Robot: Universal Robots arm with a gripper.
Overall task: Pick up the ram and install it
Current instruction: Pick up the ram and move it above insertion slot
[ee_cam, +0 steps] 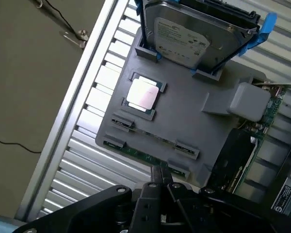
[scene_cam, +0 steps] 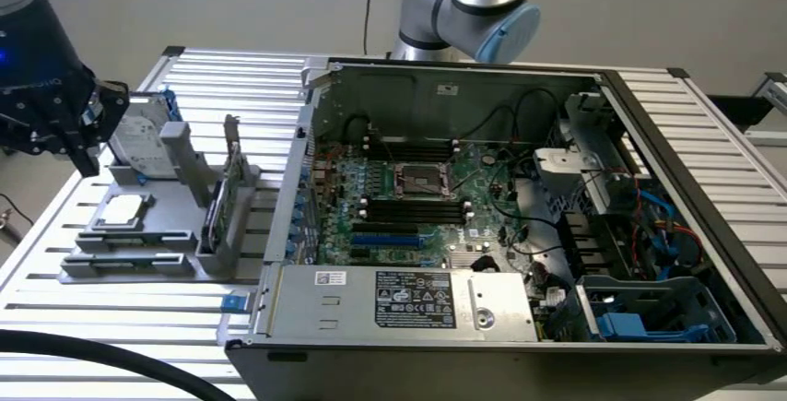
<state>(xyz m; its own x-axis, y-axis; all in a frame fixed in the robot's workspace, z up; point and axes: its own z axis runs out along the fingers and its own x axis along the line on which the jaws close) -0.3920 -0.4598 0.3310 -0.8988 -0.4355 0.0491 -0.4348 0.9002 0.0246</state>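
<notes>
The task is barely under way. The long, thin green circuit-board ram stick [ee_cam: 146, 158] lies in its slot at the edge of the grey plastic holder tray [ee_cam: 184, 111] on the slatted metal table [scene_cam: 713, 143], not lifted. The black gripper [ee_cam: 161, 175] hovers high above it, fingers [ee_cam: 157, 172] pressed together and holding nothing. The black motherboard slots [scene_cam: 416, 209] sit inside the open computer case [scene_cam: 467, 88]. Both steps remain: pickup and installation.

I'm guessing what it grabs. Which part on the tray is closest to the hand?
The ram, the thin green stick along the tray's edge, nearest the hand. The drive, chip and tall card sit farther away.
</notes>
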